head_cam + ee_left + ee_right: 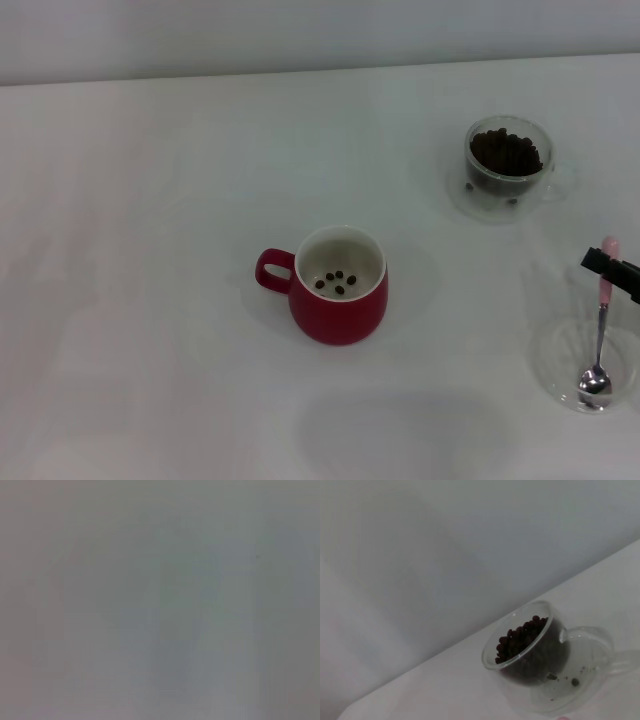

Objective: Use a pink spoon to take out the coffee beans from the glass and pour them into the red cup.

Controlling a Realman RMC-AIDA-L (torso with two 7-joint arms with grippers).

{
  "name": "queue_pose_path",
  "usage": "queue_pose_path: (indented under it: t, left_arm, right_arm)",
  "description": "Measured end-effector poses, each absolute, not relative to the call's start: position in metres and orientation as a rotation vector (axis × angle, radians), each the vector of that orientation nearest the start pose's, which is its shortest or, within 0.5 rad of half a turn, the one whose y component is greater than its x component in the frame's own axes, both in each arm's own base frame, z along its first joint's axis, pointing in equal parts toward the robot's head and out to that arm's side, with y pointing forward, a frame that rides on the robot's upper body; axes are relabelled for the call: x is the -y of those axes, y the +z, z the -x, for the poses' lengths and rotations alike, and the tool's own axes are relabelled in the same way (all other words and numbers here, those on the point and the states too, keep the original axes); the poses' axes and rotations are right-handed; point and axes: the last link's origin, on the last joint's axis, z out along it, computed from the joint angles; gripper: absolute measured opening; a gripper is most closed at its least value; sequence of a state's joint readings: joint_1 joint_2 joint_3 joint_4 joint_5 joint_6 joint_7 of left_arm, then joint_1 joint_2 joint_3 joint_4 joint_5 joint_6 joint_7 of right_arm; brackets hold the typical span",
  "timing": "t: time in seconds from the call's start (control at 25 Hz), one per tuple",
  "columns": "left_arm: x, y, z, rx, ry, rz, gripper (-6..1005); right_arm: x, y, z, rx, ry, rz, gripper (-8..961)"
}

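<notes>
Sitting mid-table in the head view, the red cup (338, 287) is already holding a few coffee beans (338, 281) on its cream floor, handle pointing toward the robot's left. Moving right, the glass (508, 165) is standing far back on the table (150, 250), still heaped with dark beans, well apart from the cup. Further right, near the edge, the pink spoon (601, 330) is standing with its metal bowl resting in a flat clear dish (590, 365), handle tip up by the right gripper (612, 266), of which only a dark bit is showing. Whether the fingers are clamping the handle or letting go, I cannot tell.

Judging the step: the spoon is either being parked or being picked up for another scoop. To do it well, grip should be staying high on the pink handle, bowl kept level on the way to the glass, dipping in at the rim's open side, away from the glass handle, then travelling low and slow to the cup so no beans are rolling off.

Left gripper is not showing anywhere; the left wrist view is giving only blank grey.

Right wrist view is adding what the head view is missing: the glass (527, 647) from the side, beans (522, 635) piled nearly to its rim, its clear handle, a few crumbs beside it. It is showing only the pink tip of the spoon's handle, and not the cup.
</notes>
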State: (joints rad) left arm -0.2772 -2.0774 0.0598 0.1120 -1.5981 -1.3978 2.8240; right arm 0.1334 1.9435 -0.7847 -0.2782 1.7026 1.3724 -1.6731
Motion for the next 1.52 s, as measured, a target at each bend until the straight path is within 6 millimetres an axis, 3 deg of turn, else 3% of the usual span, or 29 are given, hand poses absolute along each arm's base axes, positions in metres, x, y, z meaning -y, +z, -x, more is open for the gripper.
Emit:
queue_pose_path:
  t: [0.64,0.84,1.2,1.52]
  left_arm:
    - [-0.256,0.022,0.382,0.478,-0.635,1.633,471]
    - [-0.256,0.022,0.382,0.477,-0.635,1.632,471]
    - [-0.258,0.026,0.385,0.47,-0.618,1.625,471]
    - [-0.257,0.032,0.388,0.471,-0.61,1.592,471]
  right_arm:
    - [-0.215,0.03,-0.409,-1.461,0.943,1.842,193]
    - [-0.223,0.037,-0.406,-1.426,0.975,1.83,204]
    - [-0.248,0.069,-0.405,-1.215,1.028,1.72,235]
    - [-0.241,0.106,-0.427,-1.002,0.995,1.411,263]
